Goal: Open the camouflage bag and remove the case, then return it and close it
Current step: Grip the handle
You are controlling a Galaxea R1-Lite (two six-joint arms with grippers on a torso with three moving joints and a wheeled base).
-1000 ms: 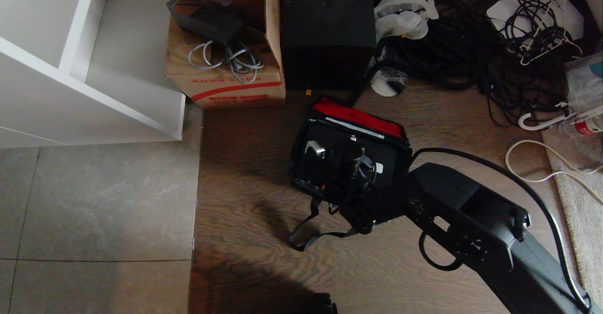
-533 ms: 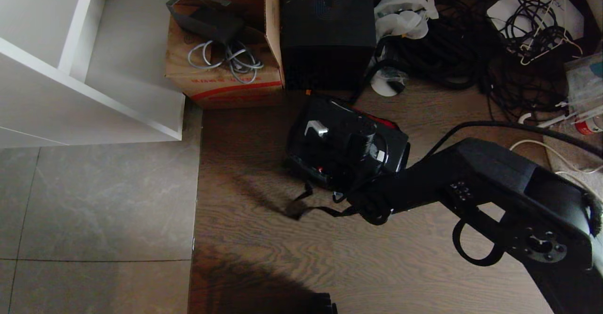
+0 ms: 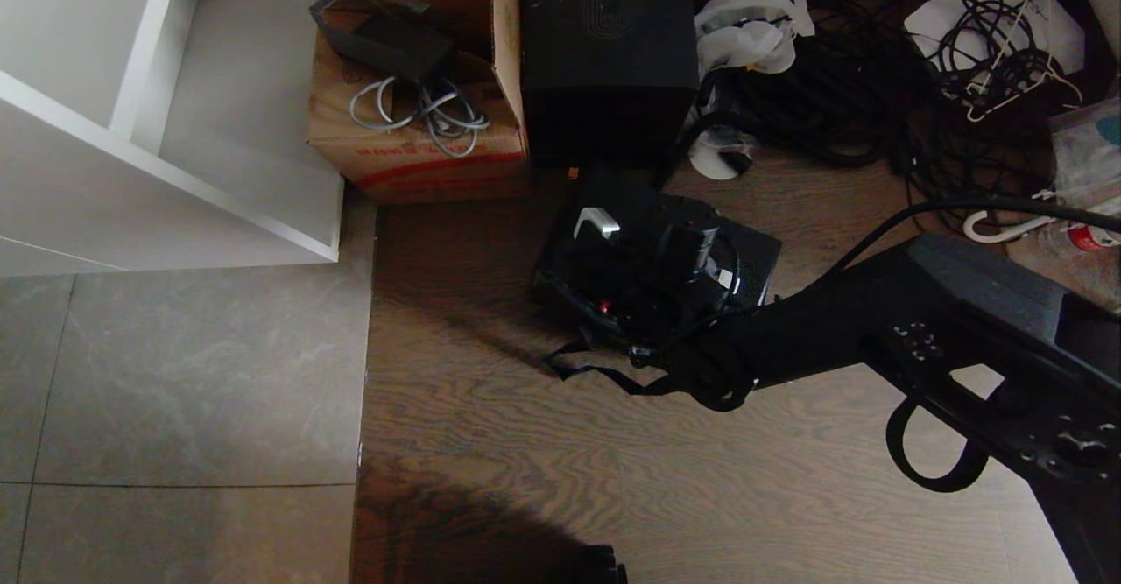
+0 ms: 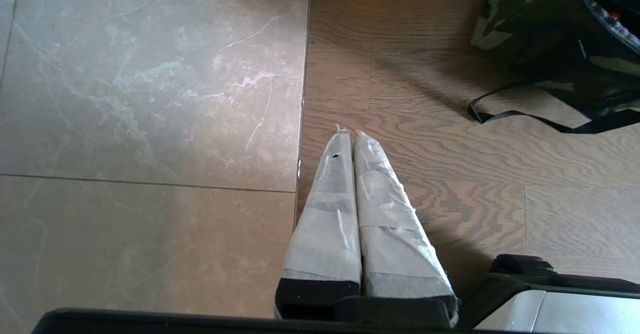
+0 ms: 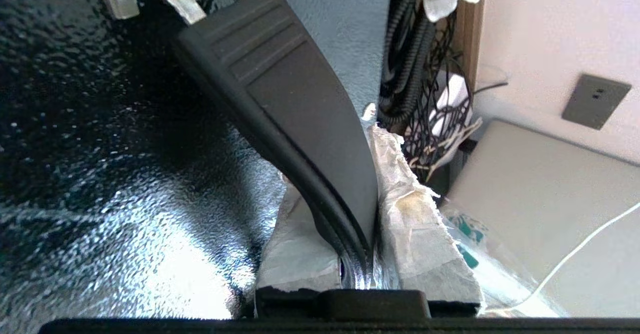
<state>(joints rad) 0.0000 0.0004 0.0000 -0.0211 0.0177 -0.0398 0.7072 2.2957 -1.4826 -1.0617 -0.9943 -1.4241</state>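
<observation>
The step in hand appears to be removing the case (image 3: 652, 260) from the camouflage bag (image 4: 550, 48): the right gripper (image 5: 357, 254) has its taped jaws pinched nearly shut on the case's black carry handle (image 5: 295, 108), and the case stands tilted above the bag, hiding most of it in the head view. The bag sits on the wooden floor (image 3: 525, 444) just near of the black box (image 3: 609, 50) and the cardboard box (image 3: 420, 129), its strap (image 3: 604, 374) trailing toward the near side. The next move likely calls for lifting the case clear of the bag's rim without dragging the soft bag along, then finding bare floor beside it. The right arm (image 3: 876, 339) reaches in from the right, forearm slanting low toward the bag. The left gripper (image 4: 356, 184) hangs parked over the tile-and-wood seam, jaws pressed together and empty.
</observation>
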